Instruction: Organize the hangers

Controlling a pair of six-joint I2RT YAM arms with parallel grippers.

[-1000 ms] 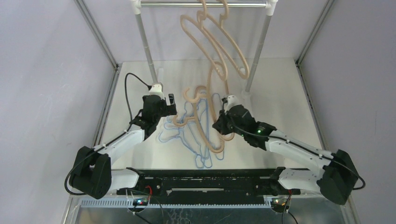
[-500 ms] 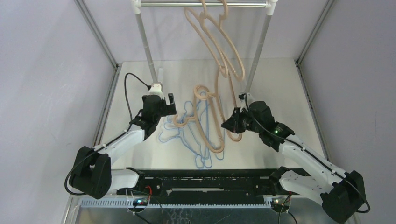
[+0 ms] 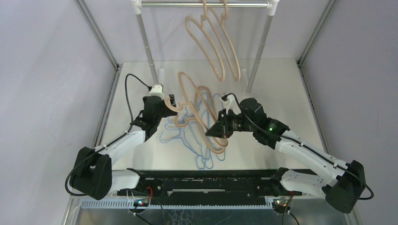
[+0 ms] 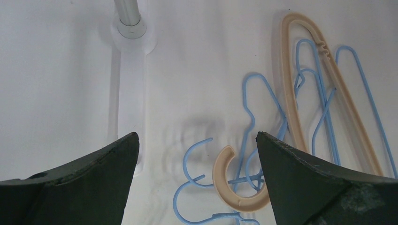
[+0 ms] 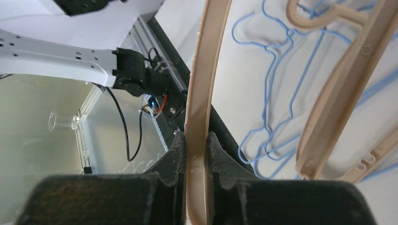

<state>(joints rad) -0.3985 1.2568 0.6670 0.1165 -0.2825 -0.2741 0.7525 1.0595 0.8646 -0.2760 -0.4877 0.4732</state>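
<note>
Two tan plastic hangers hang on the silver rail. My right gripper is shut on a third tan hanger and holds it tilted above the pile; the wrist view shows the jaws clamped on its bar. A fourth tan hanger lies on the table among light-blue wire hangers. My left gripper is open and empty, just above the pile's hooks. Its wrist view shows a tan hook and blue hooks between the fingers.
The rail's two posts stand on the white table; the left post's base is close ahead of my left gripper. Grey walls close in both sides. The arm bases' black bar runs along the near edge.
My right gripper has swung left from beside the right post to over the pile, carrying the tan hanger, which now leans left. The left arm has not moved.
</note>
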